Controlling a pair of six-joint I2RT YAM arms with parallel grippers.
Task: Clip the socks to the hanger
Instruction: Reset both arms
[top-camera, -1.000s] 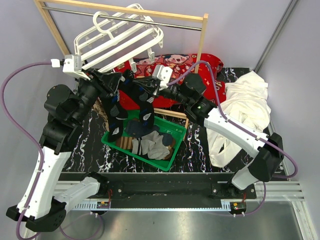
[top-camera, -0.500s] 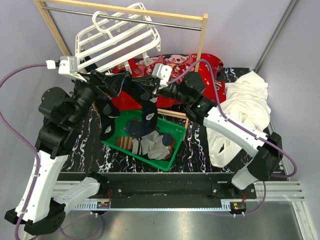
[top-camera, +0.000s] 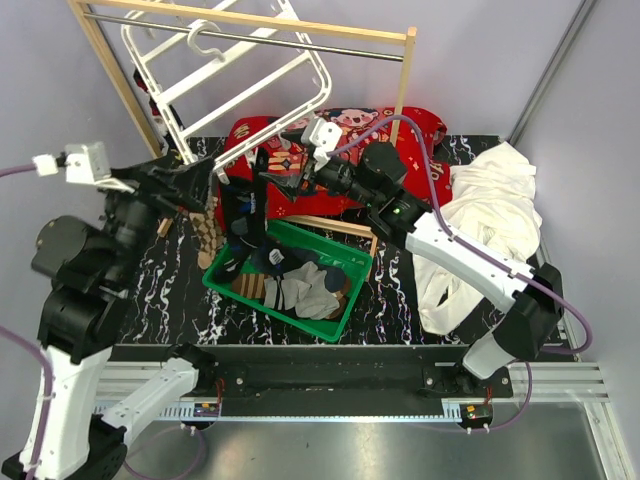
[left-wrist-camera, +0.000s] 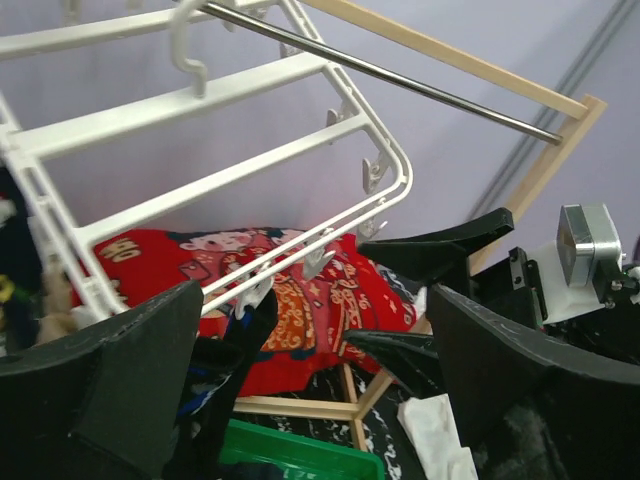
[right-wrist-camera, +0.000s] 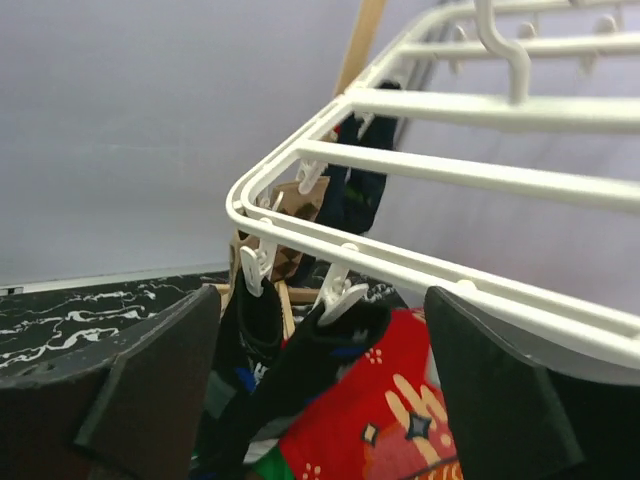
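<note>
The white hanger (top-camera: 240, 75) hangs tilted from the metal rod at the back left. Two dark socks (top-camera: 240, 215) dangle from clips on its lower edge, and a brown argyle sock (top-camera: 205, 238) hangs beside them. In the right wrist view both dark socks (right-wrist-camera: 300, 360) sit in white clips (right-wrist-camera: 340, 290), directly ahead of my open right gripper (right-wrist-camera: 320, 300). My left gripper (left-wrist-camera: 315, 330) is open and empty, just left of a clipped dark sock (left-wrist-camera: 235, 345). From above, the left gripper (top-camera: 205, 180) and right gripper (top-camera: 275, 180) flank the hanging socks. More socks (top-camera: 300, 285) lie in the basket.
A green basket (top-camera: 350, 262) sits mid-table under the hanger's lower edge. The wooden rack (top-camera: 400, 85) with its metal rod (top-camera: 350, 47) spans the back. A red printed cloth (top-camera: 350, 125) lies behind the basket and a big white cloth (top-camera: 485, 215) at the right.
Both grippers have opened and let go. My left arm pulled back to the left. The hanger turned and tilted, and the dark socks now hang from its clips.
</note>
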